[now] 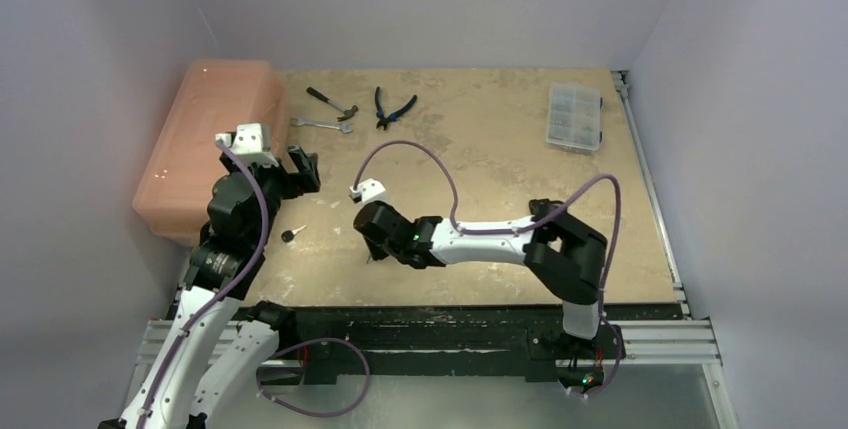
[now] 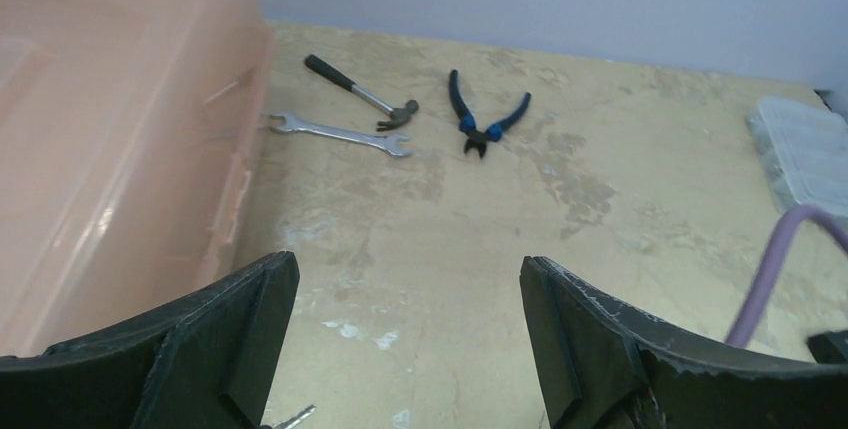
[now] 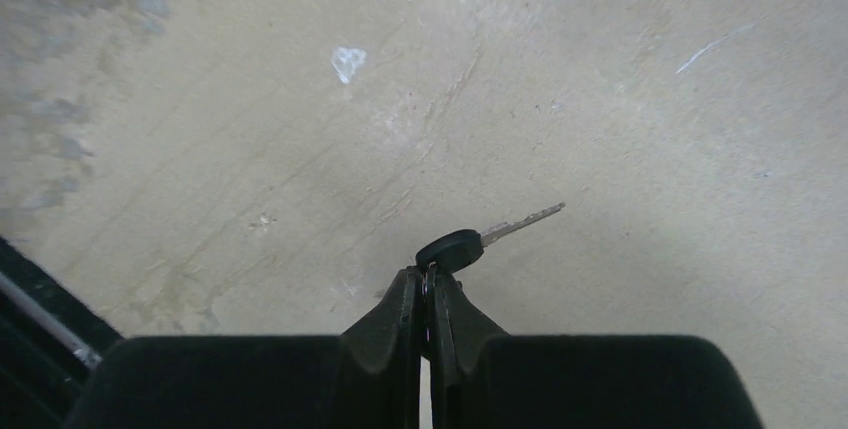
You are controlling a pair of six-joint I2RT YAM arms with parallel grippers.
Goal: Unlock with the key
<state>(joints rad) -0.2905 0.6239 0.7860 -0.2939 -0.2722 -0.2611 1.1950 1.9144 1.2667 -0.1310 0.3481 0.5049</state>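
Right wrist view: my right gripper (image 3: 428, 277) has its jaws pressed together on the black head of a key (image 3: 452, 249), with the blade pointing up and to the right over the table (image 3: 600, 99). Top view: a second key (image 1: 290, 235) lies flat on the table between my two arms, nearer the left one. My left gripper (image 2: 408, 284) hangs beside the pink bin (image 1: 205, 139), jaws wide apart. A hammer (image 2: 360, 97), wrench (image 2: 335, 132) and pliers (image 2: 485, 124) lie towards the far side.

Left pincer (image 2: 407, 267) agape; hammer (image 2: 360, 96), wrench (image 2: 338, 132), pliers (image 2: 485, 121) beyond.
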